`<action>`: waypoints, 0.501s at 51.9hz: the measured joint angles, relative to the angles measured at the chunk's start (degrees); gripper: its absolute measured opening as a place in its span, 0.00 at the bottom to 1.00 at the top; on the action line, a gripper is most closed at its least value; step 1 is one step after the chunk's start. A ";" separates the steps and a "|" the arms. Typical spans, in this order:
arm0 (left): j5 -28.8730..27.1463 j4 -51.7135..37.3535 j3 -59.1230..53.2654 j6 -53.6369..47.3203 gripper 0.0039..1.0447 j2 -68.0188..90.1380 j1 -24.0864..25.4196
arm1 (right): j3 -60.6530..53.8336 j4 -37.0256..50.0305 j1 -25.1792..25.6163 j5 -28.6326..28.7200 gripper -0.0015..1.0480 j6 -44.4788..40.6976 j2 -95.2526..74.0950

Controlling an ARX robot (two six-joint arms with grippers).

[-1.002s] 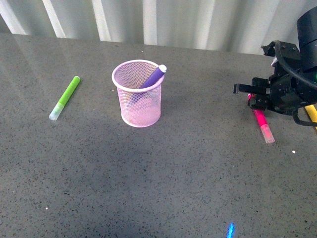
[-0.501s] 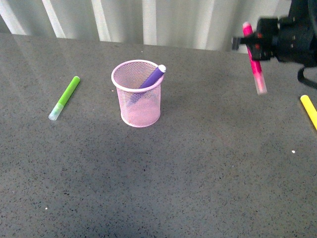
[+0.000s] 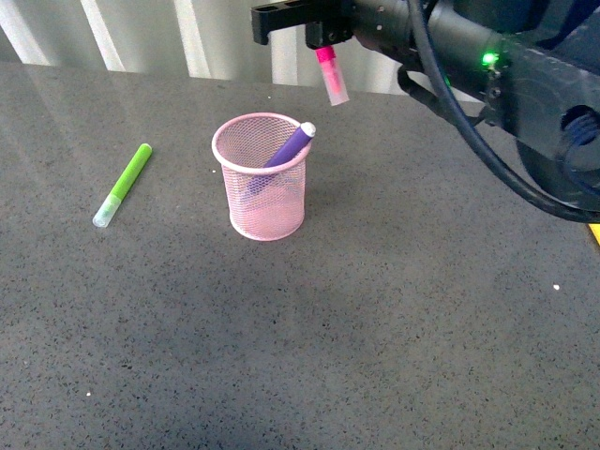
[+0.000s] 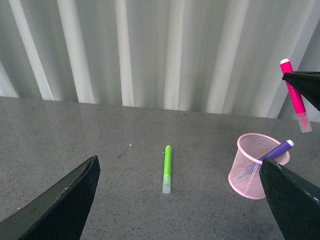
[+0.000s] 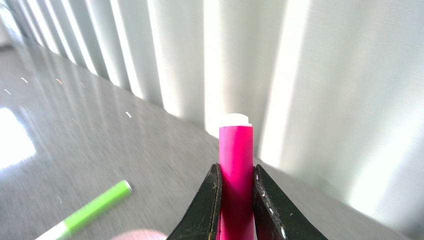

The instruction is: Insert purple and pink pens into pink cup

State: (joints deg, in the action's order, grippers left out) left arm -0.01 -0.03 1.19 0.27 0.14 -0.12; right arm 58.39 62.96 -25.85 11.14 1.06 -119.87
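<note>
The pink cup (image 3: 260,183) stands upright on the grey table, with the purple pen (image 3: 288,146) leaning inside it, its end above the rim. My right gripper (image 3: 323,36) is shut on the pink pen (image 3: 331,73) and holds it nearly upright, clear cap down, in the air above and just right of the cup. In the right wrist view the pink pen (image 5: 236,170) sits between the two fingers. The left wrist view shows the cup (image 4: 257,165), the purple pen (image 4: 276,150) and the held pink pen (image 4: 295,97). My left gripper (image 4: 180,200) is open and empty, well back from the cup.
A lime-green marker (image 3: 123,184) lies on the table left of the cup; it also shows in the left wrist view (image 4: 167,168) and the right wrist view (image 5: 90,210). A yellow marker's tip (image 3: 594,233) shows at the right edge. A white ribbed wall (image 3: 187,33) backs the table.
My right gripper has lifted the pink pen off the table at the right and carried it up and left to above the cup. The cup and purple pen have not moved.
</note>
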 joint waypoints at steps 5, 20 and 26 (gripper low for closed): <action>0.00 0.00 0.00 0.00 0.94 0.00 0.00 | 2.78 -0.46 -1.49 0.37 0.11 1.79 -1.51; 0.00 0.00 0.00 0.00 0.94 0.00 0.00 | 7.48 -2.10 -5.22 0.94 0.11 5.53 -4.57; 0.00 0.00 0.00 0.00 0.94 0.00 0.00 | 7.61 -1.73 -5.99 0.46 0.11 6.19 -7.08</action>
State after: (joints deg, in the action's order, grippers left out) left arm -0.01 -0.03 1.19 0.27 0.14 -0.12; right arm 66.00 61.23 -31.83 11.60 7.25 -126.96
